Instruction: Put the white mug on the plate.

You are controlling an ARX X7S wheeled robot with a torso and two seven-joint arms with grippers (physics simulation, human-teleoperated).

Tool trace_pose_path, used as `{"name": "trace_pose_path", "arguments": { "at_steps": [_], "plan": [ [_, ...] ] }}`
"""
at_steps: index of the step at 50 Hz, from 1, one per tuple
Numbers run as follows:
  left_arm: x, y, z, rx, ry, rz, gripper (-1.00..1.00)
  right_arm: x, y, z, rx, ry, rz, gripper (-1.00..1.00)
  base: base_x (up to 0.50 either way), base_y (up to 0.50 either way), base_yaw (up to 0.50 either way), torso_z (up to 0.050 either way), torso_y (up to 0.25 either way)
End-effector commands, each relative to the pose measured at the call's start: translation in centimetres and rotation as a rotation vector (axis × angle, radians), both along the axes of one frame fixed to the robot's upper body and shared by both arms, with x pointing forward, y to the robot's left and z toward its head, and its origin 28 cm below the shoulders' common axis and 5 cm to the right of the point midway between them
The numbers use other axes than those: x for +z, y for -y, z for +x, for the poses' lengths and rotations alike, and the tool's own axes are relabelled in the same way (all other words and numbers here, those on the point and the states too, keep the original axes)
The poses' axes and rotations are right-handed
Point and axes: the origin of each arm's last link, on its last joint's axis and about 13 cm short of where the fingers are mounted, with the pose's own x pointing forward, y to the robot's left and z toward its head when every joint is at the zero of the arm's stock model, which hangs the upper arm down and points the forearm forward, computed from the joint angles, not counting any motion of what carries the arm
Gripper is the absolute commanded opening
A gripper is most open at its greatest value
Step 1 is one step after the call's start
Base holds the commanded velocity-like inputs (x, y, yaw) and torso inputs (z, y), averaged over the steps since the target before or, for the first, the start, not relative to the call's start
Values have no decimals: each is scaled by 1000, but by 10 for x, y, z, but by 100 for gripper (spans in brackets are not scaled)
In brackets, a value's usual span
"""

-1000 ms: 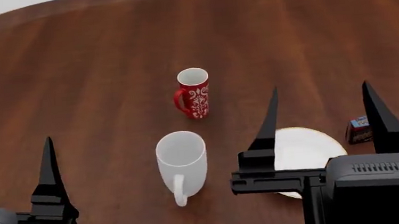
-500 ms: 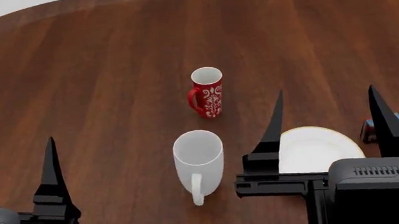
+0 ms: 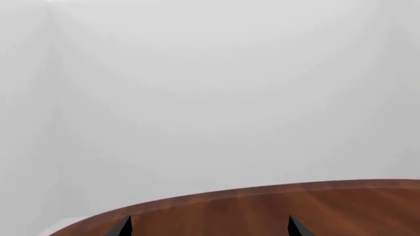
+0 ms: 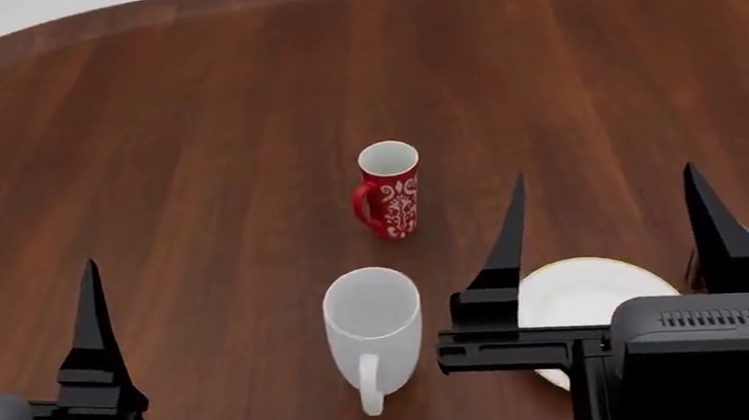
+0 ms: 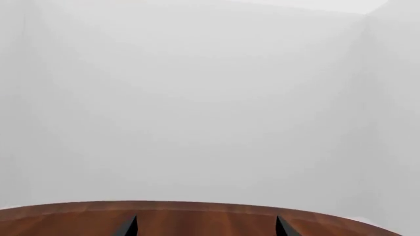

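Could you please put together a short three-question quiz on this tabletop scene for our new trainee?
1. True or false: the white mug already stands on the plate.
2. Which is farther from the robot: A) the white mug, B) the red mug?
3. Fill in: the right gripper is ____ and holds nothing.

Key: 1 false, it stands on the table beside the plate; 2 B; 3 open.
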Motion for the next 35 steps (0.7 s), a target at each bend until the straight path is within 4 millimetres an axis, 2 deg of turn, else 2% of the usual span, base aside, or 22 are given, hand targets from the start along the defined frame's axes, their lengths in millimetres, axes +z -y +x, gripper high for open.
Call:
{"name": "trace_pose_path", "arguments": {
  "at_steps": [1, 25, 35],
  "plan": [
    [0, 0, 0, 2, -1, -1, 100, 0, -1, 1, 7, -1, 3, 100, 258, 0, 0, 0, 0],
    [0, 0, -2, 2, 3, 1, 100, -2, -1, -3, 5, -3, 7, 100, 258, 0, 0, 0, 0],
    [1, -2, -5, -8, 30, -24, 100, -2, -1, -5, 6, 1, 5, 100, 56, 0, 0, 0, 0]
  ]
}}
